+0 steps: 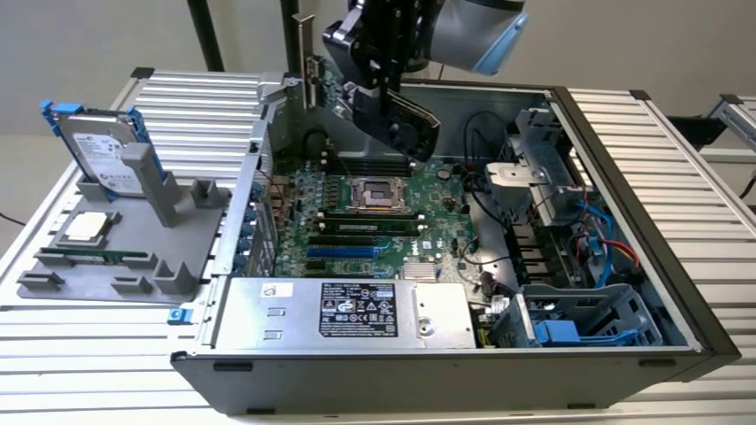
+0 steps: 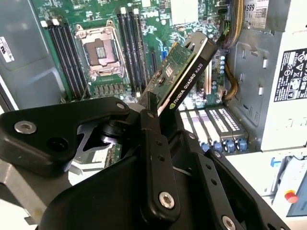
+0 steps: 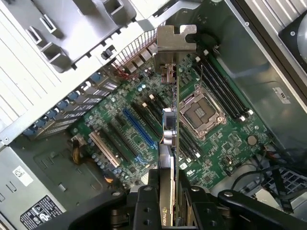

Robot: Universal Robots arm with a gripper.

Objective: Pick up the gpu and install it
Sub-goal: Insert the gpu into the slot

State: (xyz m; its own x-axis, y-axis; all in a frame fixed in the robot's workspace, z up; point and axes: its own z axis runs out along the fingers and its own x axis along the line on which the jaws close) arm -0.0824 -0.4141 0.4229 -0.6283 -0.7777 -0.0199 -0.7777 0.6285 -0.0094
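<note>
Claw (image 2: 157, 109) gripping gpu (image 2: 183, 67), clear above motherboard (image 2: 110, 88)

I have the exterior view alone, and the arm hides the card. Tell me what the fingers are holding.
Observer: In the second wrist view the gripper has its fingers shut on the gpu, near the middle.
Operator: Report how it hangs.
Observer: Tilted over the motherboard, with the green board face and the black cooler edge both showing.
Operator: Find the bracket.
Observer: In the first wrist view the silver bracket caps one end, and the card shows edge-on beside the CPU socket.
</note>
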